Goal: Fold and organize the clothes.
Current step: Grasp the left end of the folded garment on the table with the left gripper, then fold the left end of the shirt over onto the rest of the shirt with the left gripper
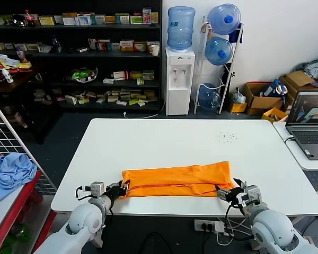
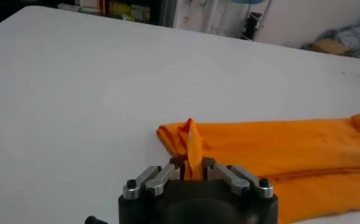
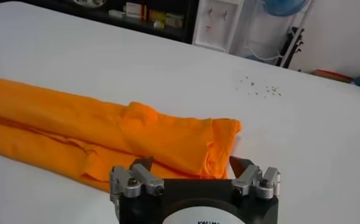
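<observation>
The clothes are one bright orange T-shirt [image 1: 177,180], folded into a long band across the front of the white table [image 1: 164,140]. My left gripper [image 1: 122,189] is at the band's left end. In the left wrist view it [image 2: 192,167] is shut on a raised pinch of the orange fabric [image 2: 277,152]. My right gripper [image 1: 225,193] is at the band's right end. In the right wrist view it [image 3: 192,163] is open wide, its fingers standing either side of the shirt's end [image 3: 107,128] without gripping it.
The table's front edge runs just behind both grippers. A light blue cloth [image 1: 10,172] lies on a red rack at the left. An open laptop [image 1: 310,124] sits on a side table at the right. Small dark specks [image 1: 227,137] dot the far tabletop.
</observation>
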Controlling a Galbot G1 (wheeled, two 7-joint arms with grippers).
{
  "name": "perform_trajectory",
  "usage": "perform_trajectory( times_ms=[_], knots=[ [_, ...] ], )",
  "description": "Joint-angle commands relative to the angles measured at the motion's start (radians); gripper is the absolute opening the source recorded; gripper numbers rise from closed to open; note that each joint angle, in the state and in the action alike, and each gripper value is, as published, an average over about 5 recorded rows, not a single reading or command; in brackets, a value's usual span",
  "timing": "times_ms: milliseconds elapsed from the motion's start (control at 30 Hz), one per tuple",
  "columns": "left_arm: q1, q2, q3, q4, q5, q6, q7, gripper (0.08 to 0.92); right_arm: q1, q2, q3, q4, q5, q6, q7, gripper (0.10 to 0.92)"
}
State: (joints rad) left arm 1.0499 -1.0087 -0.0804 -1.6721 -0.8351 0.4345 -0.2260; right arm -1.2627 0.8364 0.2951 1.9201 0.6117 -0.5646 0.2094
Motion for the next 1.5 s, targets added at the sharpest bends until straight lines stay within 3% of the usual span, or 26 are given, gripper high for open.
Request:
perform_trajectory(
  times_ms=[33, 200, 567, 733, 900, 1100, 1500],
  knots=[
    [-0.009, 0.018, -0.01, -0.003, 0.002, 0.005, 0.013, 0.218, 0.006, 0.018, 0.003, -0.004, -0.014, 0.041, 0.01, 0.823],
    [-0.031, 0.08, -0.033, -0.006, 0.014, 0.008, -0.001, 0.115, 0.01, 0.051, 0.01, -0.014, -0.052, 0.122, 0.011, 0.823],
    [-0.104, 0.295, -0.112, 0.118, 0.04, 0.002, -0.007, 0.115, 0.024, 0.085, 0.025, -0.031, -0.103, 0.242, 0.0, 0.823],
    [-0.137, 0.334, -0.13, 0.147, 0.065, -0.017, -0.003, 0.115, 0.019, 0.093, 0.016, -0.046, -0.108, 0.251, 0.0, 0.823],
    [-0.099, 0.298, -0.098, -0.006, 0.036, 0.002, -0.036, 0.115, 0.022, 0.099, 0.01, -0.061, -0.111, 0.269, 0.006, 0.823],
    [-0.076, 0.201, -0.03, -0.165, -0.074, 0.022, -0.092, 0.115, 0.022, 0.098, 0.01, -0.075, -0.103, 0.309, 0.008, 0.823],
    [-0.129, -0.014, 0.124, -0.261, -0.269, 0.036, -0.305, 0.115, 0.04, 0.11, 0.017, -0.13, -0.107, 0.342, 0.006, 0.823]
  ],
)
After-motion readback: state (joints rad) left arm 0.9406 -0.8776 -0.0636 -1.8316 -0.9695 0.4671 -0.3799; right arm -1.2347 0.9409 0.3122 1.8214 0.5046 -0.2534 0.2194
